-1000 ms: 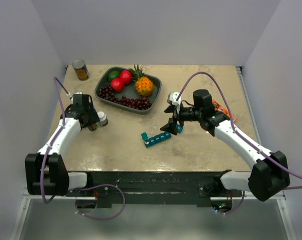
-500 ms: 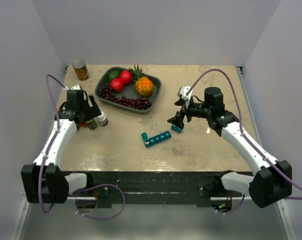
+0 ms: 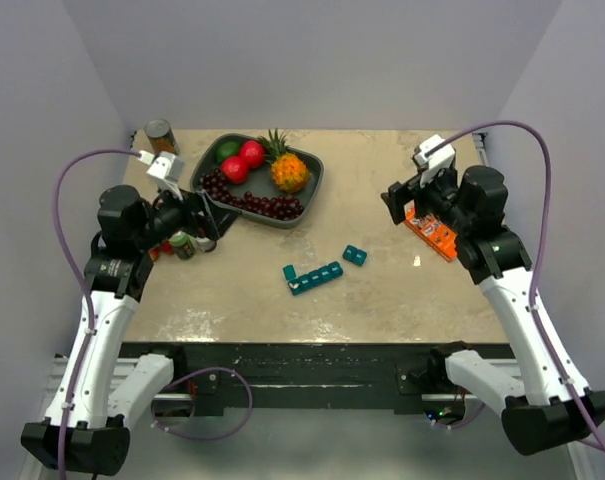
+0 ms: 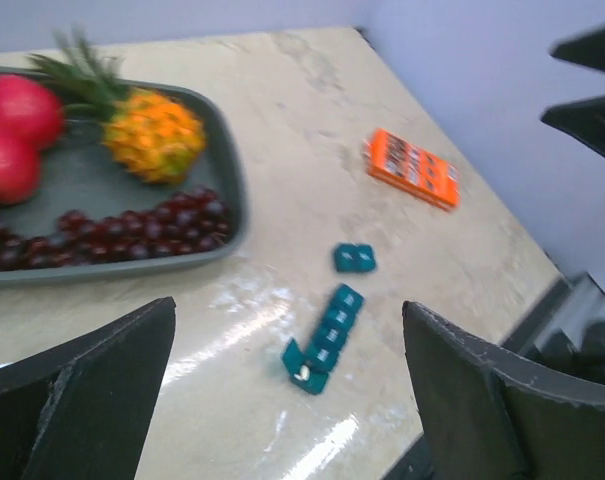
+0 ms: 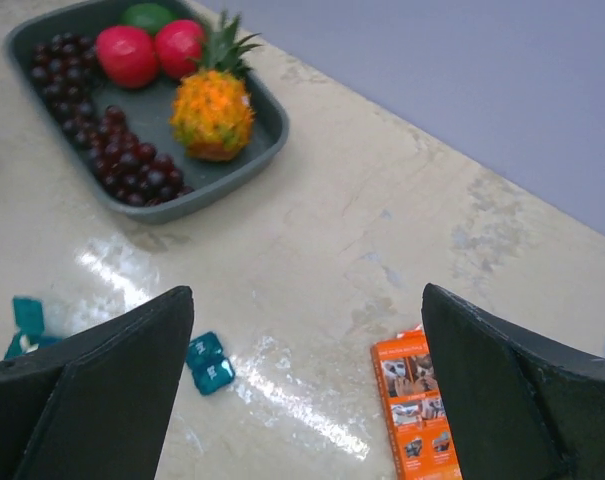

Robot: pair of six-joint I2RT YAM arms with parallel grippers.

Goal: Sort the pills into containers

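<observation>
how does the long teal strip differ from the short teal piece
The long strip has about four cubes in a row, with one end part jutting sideways; the short piece has only two. In the top view the strip lies lower left of the short piece. Both are teal cube compartments, lying apart from each other.

The beige marbled table (image 3: 402,300) carries a dark grey fruit tray (image 4: 82,185) at far left-centre, a can (image 3: 162,139) in the far left corner, a teal container strip (image 3: 313,278) mid-table, a separate teal pair (image 3: 355,255) just beside it, and an orange packet (image 5: 414,405) at right.
</observation>
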